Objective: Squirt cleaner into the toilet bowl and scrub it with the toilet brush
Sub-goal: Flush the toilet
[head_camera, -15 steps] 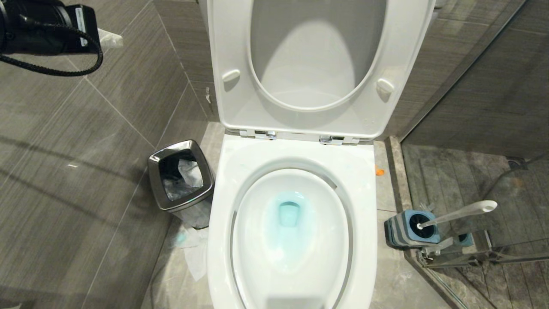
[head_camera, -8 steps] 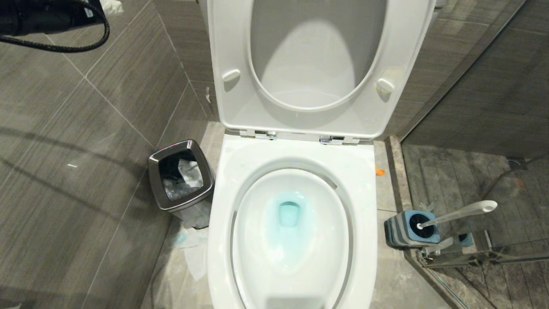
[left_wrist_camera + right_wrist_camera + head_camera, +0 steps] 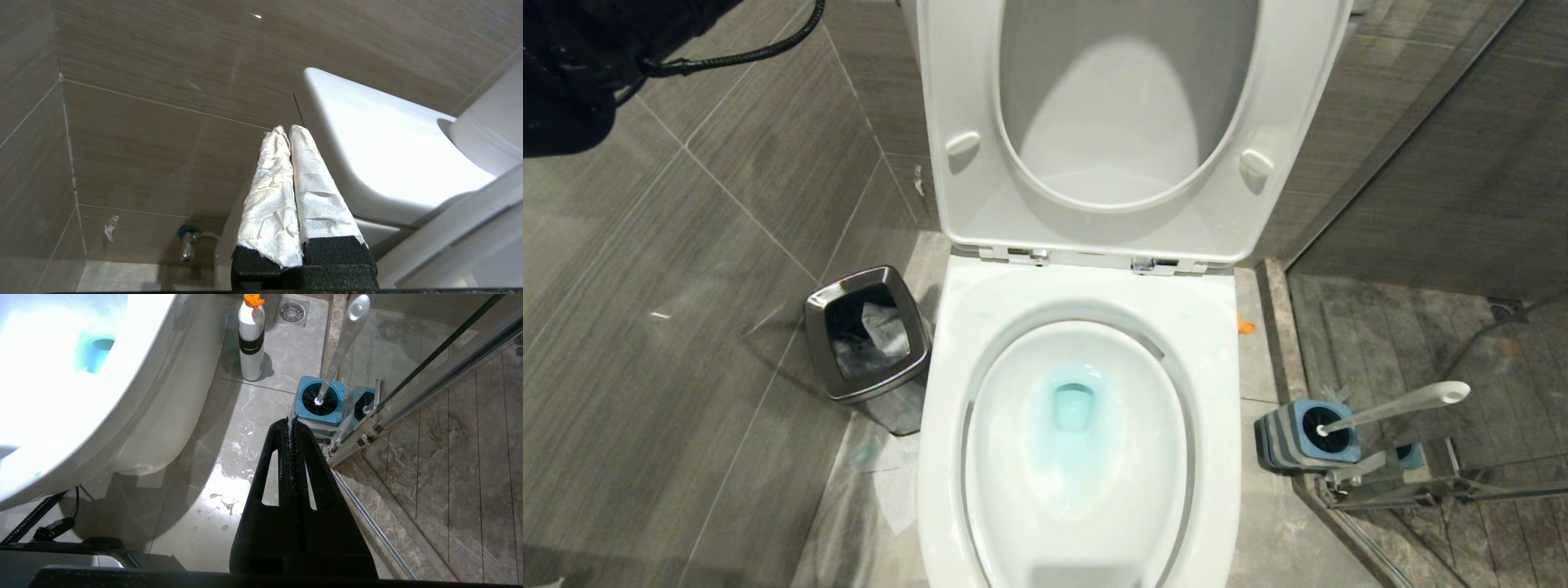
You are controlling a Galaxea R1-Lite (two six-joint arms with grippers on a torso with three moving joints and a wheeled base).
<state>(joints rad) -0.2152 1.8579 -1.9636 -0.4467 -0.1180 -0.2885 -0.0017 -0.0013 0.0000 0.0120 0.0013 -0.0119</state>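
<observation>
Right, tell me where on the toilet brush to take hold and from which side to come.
Grip the toilet brush on its slim handle just below the rounded knob. It leans out of its grey-and-blue holder, away from the toilet bowl, with the glass door frame close beside it. So probably come from above with the right gripper, jaws across the handle.

The toilet bowl [image 3: 1078, 433] lies open from above, its seat and lid [image 3: 1127, 131] raised upright behind it and walling off the back; at lower left of the head frame a steel waste bin [image 3: 867, 343] stands just beside the bowl's rim, narrowing that side; at lower right the toilet brush [image 3: 1392, 406] leans out of its holder [image 3: 1303, 437] against the glass shower door's rail [image 3: 1437, 486], which blocks passage beyond; a cleaner bottle [image 3: 251, 339] stands on the floor strip between bowl and holder.
</observation>
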